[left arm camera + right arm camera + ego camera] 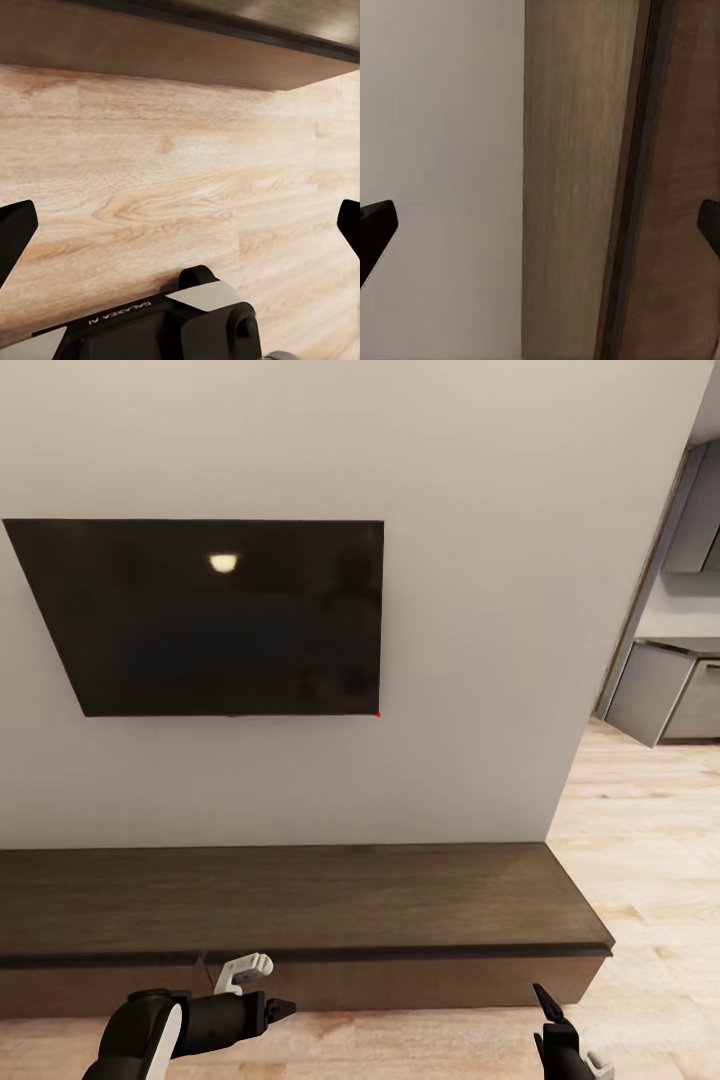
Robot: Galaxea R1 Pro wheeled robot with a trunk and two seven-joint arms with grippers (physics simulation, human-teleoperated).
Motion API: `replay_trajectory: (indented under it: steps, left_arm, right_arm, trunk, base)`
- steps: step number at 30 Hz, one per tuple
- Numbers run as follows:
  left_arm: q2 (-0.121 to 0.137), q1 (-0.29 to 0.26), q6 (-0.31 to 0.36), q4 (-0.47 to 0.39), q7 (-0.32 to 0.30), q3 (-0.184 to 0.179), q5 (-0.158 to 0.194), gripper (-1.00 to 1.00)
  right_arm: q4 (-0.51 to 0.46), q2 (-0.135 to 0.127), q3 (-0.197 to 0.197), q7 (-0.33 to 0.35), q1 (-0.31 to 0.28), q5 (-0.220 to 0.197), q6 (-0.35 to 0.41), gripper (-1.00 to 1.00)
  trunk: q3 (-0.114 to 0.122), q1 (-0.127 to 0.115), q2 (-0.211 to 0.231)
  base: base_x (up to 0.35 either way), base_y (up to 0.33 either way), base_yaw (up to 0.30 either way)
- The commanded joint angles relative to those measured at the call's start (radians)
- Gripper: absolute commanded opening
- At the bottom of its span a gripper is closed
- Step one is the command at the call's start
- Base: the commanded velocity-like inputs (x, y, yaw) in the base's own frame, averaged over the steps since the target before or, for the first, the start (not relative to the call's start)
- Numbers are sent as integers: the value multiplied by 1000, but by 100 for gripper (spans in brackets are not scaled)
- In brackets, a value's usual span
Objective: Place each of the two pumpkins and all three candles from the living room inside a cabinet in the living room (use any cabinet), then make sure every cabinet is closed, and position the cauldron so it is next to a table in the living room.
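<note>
The cabinet (300, 905) runs along the wall under the TV (210, 615), its fronts flush, top bare. My left gripper (180, 225) and right gripper (540, 225) are both spread and empty. I judge the stowing and the cauldron step remain.

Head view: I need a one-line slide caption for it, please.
Robot faces the closed low cabinet beneath a wall-mounted TV, both hands low and empty.
</note>
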Motion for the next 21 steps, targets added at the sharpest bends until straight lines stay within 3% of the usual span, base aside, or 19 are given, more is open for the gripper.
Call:
replay_trajectory:
  steps: [1, 5, 10, 14, 18, 21]
  left_arm:
    - [0, 0, 0, 0, -1, 0, 1, 100]
    - [0, 0, 0, 0, -1, -1, 1, 100]
    - [0, 1, 0, 0, -3, 0, 2, 100]
    - [0, 0, 0, 0, -40, -1, 1, 100]
    - [-1, 0, 0, 0, -110, -1, -1, 100]
    - [0, 0, 0, 0, -124, -1, -1, 100]
  right_arm:
    - [0, 1, 0, 10, 0, -1, 0, 100]
    - [-1, 2, 0, 62, 0, -1, 0, 100]
    - [-1, 3, 4, 202, 0, 4, -1, 100]
    - [-7, 4, 8, 305, 0, 10, -2, 100]
    - [-12, 40, 25, 367, -6, 19, -26, 100]
    - [-13, 52, 43, 377, -6, 19, -60, 100]
  trunk:
    - [-3, 4, -7]
    - [-16, 19, -35]
    - [-31, 38, -70]
    - [-44, 54, -98]
    - [-56, 69, -126]
    - [-66, 81, -147]
  base:
    - [0, 0, 0]
    - [0, 0, 0]
    - [0, 0, 0]
    - [0, 0, 0]
    - [0, 0, 0]
    - [0, 0, 0]
